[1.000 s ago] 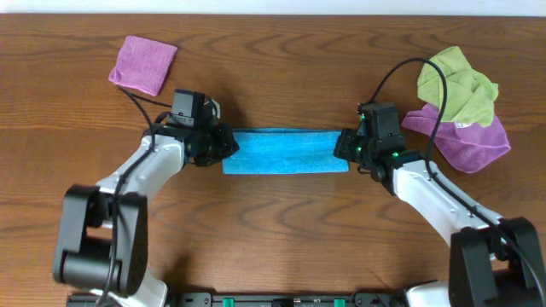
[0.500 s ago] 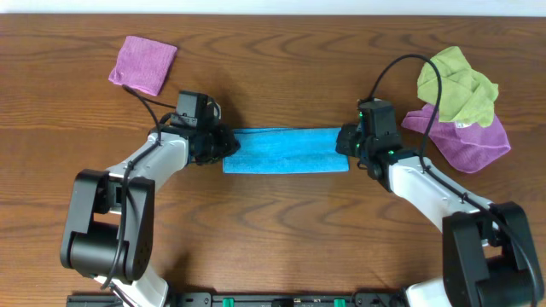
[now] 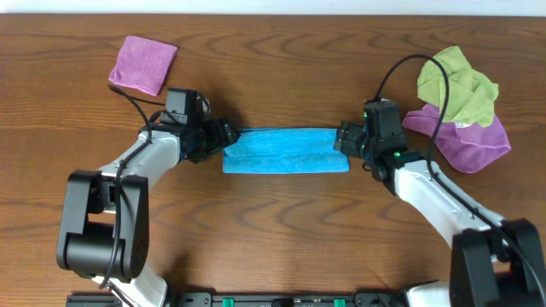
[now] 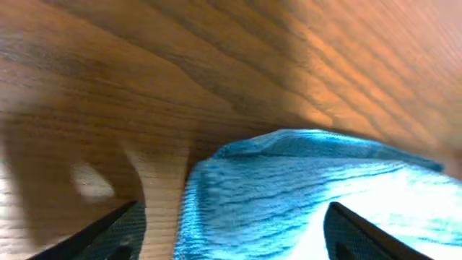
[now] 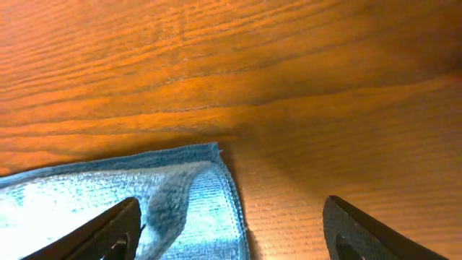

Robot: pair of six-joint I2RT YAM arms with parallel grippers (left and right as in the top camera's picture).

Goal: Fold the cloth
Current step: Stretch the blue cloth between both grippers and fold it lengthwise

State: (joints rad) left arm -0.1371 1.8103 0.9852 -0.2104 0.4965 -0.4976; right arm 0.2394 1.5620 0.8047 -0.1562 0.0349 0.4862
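Overhead: the cloth [image 3: 286,151] lies as a long folded strip flat on the bench [image 3: 281,239], spanning from my left end effector [image 3: 223,136] to my right end effector [image 3: 343,138]. Both were clamped on its ends a second ago and are now spread, cloth released.
Left wrist: fingers [image 4: 108,231] wide apart, cloth end between them, lying free.
Right wrist: same, cloth corner just inside my left finger [image 5: 108,231].
Looks like this fold is placed; probably one crosswise fold left.

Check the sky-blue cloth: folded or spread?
Folded. The sky-blue microfibre cloth lies as a narrow strip on the wooden table; the right wrist view shows stacked layers at its end.
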